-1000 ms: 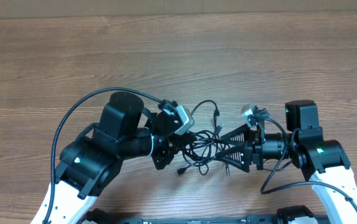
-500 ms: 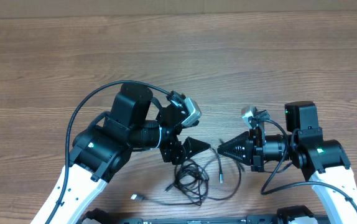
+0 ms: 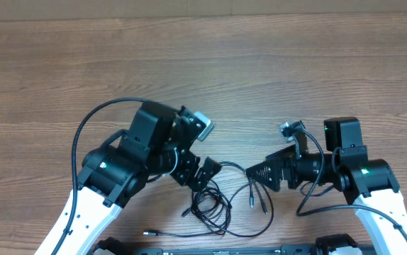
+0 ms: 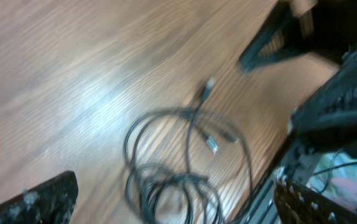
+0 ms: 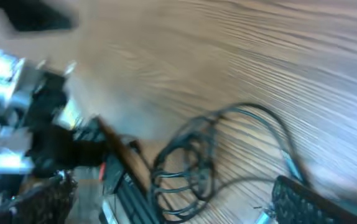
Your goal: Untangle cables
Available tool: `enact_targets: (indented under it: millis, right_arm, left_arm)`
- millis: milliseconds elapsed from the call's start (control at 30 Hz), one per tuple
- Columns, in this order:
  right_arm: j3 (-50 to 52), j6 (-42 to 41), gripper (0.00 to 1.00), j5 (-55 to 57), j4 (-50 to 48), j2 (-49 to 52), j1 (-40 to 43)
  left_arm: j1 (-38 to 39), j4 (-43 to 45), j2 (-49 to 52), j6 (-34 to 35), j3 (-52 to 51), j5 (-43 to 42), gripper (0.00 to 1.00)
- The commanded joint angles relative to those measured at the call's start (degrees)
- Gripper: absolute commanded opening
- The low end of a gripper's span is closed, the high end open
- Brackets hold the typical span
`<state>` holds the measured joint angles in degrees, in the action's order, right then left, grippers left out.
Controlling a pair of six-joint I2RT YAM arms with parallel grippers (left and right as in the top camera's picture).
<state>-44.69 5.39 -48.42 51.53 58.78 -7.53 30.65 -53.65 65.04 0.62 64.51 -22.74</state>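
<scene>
Lying loose on the desk (image 3: 189,64), the cables (image 3: 214,207) form a tangled coil at lower center of the overhead frame, plug ends splayed out. Left gripper (image 3: 205,176) sits at the coil's upper left, jaws wide apart. Right gripper (image 3: 260,173) is at its upper right, jaws also apart, cables showing on the desk between them.

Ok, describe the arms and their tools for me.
Both the left arm and right arm have white lower links, bulky black joint housings and small green lights. A thick black cable arcs over the left one. The left tool and right tool are black with tapered fingers.
</scene>
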Motion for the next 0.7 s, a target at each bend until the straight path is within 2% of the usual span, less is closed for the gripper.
enact_targets:
  millis: [0,100,267,500,667]
  right_arm:
    - [-0.7,-12.3,1.00,14.7,-0.5,-0.3,0.2]
    - [-0.7,-19.1,1.00,21.3,-0.5,-0.3,0.2]
    - [-0.7,-21.7,1.00,22.0,-0.4,-0.3,0.1]
    - [-0.7,-21.7,1.00,21.8,0.2,-0.3,0.1]
    - [-0.7,-21.7,1.00,21.8,0.3,-0.3,0.1]
  left_arm:
    - [0.2,-3.5,0.4,6.4,0.7,4.9,1.00]
    - [0.2,-10.1,2.1,13.4,0.7,5.0,1.00]
    - [0.3,-16.8,4.8,21.9,0.1,4.6,0.99]
    - [5.2,-17.1,7.6,29.9,-4.5,4.8,1.00]
    - [9.7,-12.0,8.5,38.1,-11.4,5.0,1.00]
